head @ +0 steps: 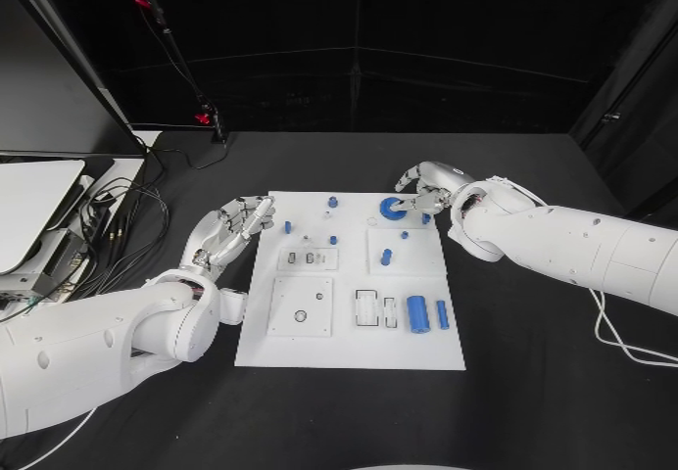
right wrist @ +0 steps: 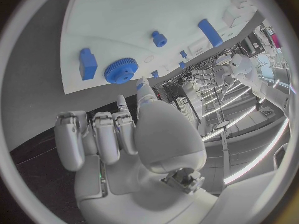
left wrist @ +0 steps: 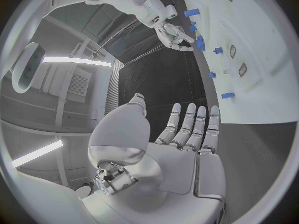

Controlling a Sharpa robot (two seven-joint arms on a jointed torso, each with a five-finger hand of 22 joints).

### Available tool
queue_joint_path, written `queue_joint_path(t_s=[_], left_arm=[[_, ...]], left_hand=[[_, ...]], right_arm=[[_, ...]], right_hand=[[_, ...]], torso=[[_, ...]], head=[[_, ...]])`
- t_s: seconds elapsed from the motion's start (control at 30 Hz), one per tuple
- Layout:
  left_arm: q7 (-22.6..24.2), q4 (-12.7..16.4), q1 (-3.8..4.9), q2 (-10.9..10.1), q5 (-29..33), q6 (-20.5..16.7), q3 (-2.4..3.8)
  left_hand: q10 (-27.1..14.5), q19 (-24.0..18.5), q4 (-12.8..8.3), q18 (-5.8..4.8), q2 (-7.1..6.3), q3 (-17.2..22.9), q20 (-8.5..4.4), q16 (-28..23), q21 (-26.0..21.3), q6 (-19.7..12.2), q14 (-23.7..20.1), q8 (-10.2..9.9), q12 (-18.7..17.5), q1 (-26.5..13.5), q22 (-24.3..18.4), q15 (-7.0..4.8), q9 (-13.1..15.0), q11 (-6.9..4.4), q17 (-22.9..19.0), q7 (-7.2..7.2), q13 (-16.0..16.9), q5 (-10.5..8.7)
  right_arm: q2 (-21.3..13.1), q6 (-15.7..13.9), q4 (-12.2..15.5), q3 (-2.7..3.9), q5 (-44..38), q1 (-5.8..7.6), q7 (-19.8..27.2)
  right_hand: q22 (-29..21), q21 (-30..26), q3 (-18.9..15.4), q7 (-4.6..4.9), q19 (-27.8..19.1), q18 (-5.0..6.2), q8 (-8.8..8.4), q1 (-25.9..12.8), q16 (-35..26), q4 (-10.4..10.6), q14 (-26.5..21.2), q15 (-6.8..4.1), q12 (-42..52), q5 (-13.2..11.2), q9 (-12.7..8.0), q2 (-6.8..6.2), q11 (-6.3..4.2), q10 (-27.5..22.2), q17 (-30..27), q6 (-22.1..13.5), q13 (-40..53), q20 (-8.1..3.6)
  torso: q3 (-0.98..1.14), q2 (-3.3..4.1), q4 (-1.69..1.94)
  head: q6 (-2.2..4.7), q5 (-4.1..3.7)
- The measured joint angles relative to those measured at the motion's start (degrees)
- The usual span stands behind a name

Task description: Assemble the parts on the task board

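The left hand [head: 230,230] hovers at the left edge of the task board [head: 354,351], near its far left corner, palm up with its fingers stretched out side by side and nothing in them; the left wrist view shows the same bare palm [left wrist: 181,159] and straight fingers [left wrist: 187,124] beside the board's edge. On the board itself, reading from left to right in the head view, a few small blue pegs [head: 287,226] stand near the far left part, above a square inset with two pale slots [head: 311,258] and a larger square plate with a small dark hole [head: 301,315]. Toward the middle lie a small blue piece [head: 386,257] and, nearer the robot, a frame-shaped recess [head: 367,306]. Just right of that, a thick blue cylinder [head: 418,313] and a thinner blue rod [head: 442,313] lie side by side, close together near the board's right edge. At the far right corner sits a blue gear [head: 393,207], with a blue block [right wrist: 87,63] just beside it in the right wrist view. The right hand [head: 431,191] is at that corner, its fingers curled inward close to the gear; the right wrist view shows the fingertips [right wrist: 142,88] near the gear's toothed rim [right wrist: 120,69], but whether they touch or grip it cannot be told.
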Motion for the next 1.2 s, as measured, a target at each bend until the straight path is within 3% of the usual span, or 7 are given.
queue_joint_path(t_s=[0.63, 1.2], left_arm=[[0.0, 0.1, 0.00, -0.3, 0.0, 0.0, 0.00], [0.0, 0.2, 0.00, -0.6, 0.0, 0.0, 0.01]], left_hand=[[0.0, 0.0, 0.0, 0.00, 0.00, 0.0, 0.00, 0.0, 0.0, 0.0, 0.0, 0.0, 0.0, 0.0, 0.0, 0.00, 0.0, 0.00, 0.0, 0.00, 0.0, 0.00], [0.0, 0.0, 0.0, 0.00, 0.22, 0.0, 0.00, 0.0, 0.0, 0.0, 0.0, 0.0, 0.0, 0.2, 0.0, 0.00, 0.0, 0.00, 0.0, 0.00, 0.0, 0.00]], right_arm=[[0.8, 2.3, -0.2, 0.00, -2.6, -0.06, -2.1], [1.4, 2.7, -0.6, 0.01, -3.4, -0.08, -3.9]], right_hand=[[0.0, 0.0, 2.6, -1.35, 0.0, 0.01, -1.63, 0.2, 0.0, -1.2, 0.0, -1.46, 0.0, 0.0, -0.8, -0.22, -1.46, 0.0, 0.0, 3.6, 0.0, -0.85], [0.0, 0.0, 4.1, -1.32, 0.2, 0.02, -4.12, 0.2, 0.0, -1.9, 0.0, -1.87, 0.0, 0.0, -1.9, -0.22, -1.67, -0.2, 0.0, 3.2, 0.0, -1.48]], torso=[[0.07, 0.00, -0.06], [0.07, 0.01, -0.03]], head=[[-0.42, 0.59], [-0.38, 1.28]])
